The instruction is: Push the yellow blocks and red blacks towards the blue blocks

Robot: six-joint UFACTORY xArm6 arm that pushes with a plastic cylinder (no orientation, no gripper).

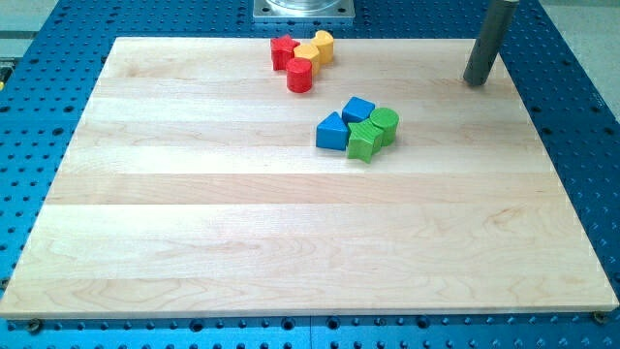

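My tip (476, 82) is at the view's upper right, far to the right of all blocks and touching none. At the top centre, a red star-shaped block (282, 49), a red cylinder (299, 75), a yellow block (306, 53) and a second yellow block (324, 43) sit clustered together. Below and to their right, a blue triangular block (332, 131) and a blue cube-like block (357, 110) sit side by side near the board's middle. The red cylinder is the nearest of the top cluster to the blue blocks.
A green cylinder (385, 124) and a green star-like block (363, 142) touch the blue blocks on their right side. The wooden board (194, 223) lies on a blue perforated table (39, 58). A metal base plate (304, 9) is at the top edge.
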